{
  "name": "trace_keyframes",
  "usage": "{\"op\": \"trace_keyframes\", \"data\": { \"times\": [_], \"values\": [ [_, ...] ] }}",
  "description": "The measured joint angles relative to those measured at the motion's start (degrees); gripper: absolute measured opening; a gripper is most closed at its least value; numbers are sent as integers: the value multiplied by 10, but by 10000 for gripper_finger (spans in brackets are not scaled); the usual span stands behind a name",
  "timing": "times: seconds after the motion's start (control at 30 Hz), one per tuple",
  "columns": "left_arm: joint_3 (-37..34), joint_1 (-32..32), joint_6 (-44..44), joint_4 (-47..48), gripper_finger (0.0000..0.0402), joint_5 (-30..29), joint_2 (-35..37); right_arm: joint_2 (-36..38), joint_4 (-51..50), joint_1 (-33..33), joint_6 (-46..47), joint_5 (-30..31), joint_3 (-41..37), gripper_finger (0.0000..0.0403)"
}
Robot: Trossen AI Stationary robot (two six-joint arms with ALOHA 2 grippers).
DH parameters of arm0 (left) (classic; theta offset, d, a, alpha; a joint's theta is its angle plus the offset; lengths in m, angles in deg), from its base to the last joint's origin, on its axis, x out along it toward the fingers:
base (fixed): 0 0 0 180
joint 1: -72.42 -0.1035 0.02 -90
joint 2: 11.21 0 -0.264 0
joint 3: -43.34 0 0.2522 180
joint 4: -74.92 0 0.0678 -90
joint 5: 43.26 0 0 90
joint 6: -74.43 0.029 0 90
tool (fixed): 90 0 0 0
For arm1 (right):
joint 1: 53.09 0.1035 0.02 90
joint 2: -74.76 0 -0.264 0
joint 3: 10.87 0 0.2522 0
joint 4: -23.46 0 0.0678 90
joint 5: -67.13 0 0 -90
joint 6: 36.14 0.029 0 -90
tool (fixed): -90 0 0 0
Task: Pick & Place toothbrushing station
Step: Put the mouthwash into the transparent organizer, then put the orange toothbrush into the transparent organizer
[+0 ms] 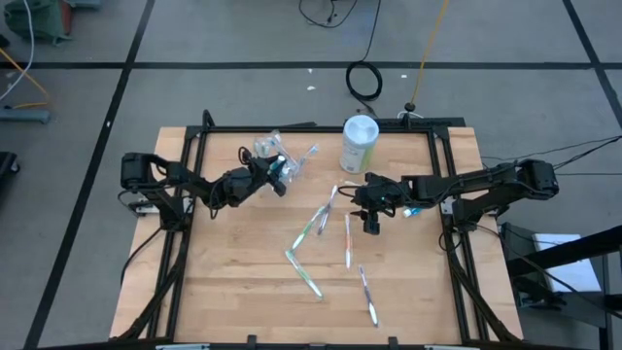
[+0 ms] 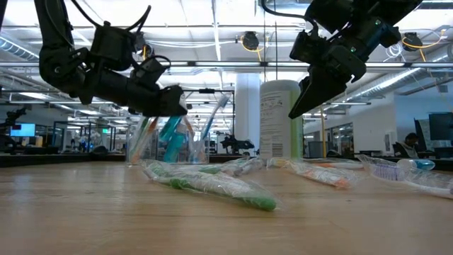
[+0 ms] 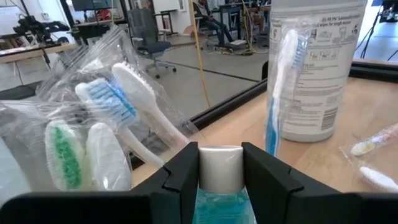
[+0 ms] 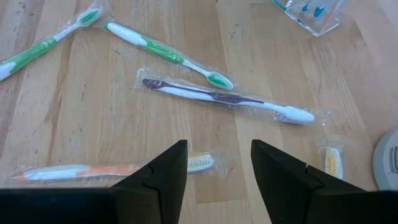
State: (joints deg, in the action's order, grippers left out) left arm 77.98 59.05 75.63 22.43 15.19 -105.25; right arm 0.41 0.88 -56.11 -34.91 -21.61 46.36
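Note:
The clear plastic cup (image 1: 266,152) stands at the table's far left and holds wrapped toothbrushes (image 3: 106,109). A blue one (image 3: 277,93) leans out toward the pale-green canister (image 1: 360,144). My left gripper (image 1: 280,171) is at the cup's top, shut on a small teal tube (image 3: 219,205). My right gripper (image 1: 371,226) hangs open and empty above the table's middle, over an orange toothbrush (image 4: 93,169). Several wrapped toothbrushes (image 1: 311,228) lie flat on the table. My left gripper pinches the small teal tube between its two fingers at the white cap (image 3: 219,165) and the top of the teal body. The fingers slant down from the table's left toward the cup (image 2: 159,142). The tube's lower end is hidden.
The canister with a white lid stands upright at the far edge, just right of the cup. Loose toothbrushes lie at the middle (image 1: 347,238) and toward the near edge (image 1: 303,272) (image 1: 367,297). A small teal item (image 1: 413,209) lies under my right arm. A black frame runs round the table.

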Motion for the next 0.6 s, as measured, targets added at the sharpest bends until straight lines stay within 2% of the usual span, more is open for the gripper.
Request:
{"op": "trace_keyframes", "data": {
  "times": [0.13, 0.4, 0.6],
  "values": [
    [0, -1, 0, 14, 129, 1, 0, 0, 0, 0, 0, 0, 0, 171],
    [0, -3, -1, 27, 178, 3, 0, 0, 0, 0, -1, 0, 0, 171],
    [0, -5, -3, 27, 175, 3, 0, 0, 0, 0, -4, 0, 0, 171]
  ]
}}
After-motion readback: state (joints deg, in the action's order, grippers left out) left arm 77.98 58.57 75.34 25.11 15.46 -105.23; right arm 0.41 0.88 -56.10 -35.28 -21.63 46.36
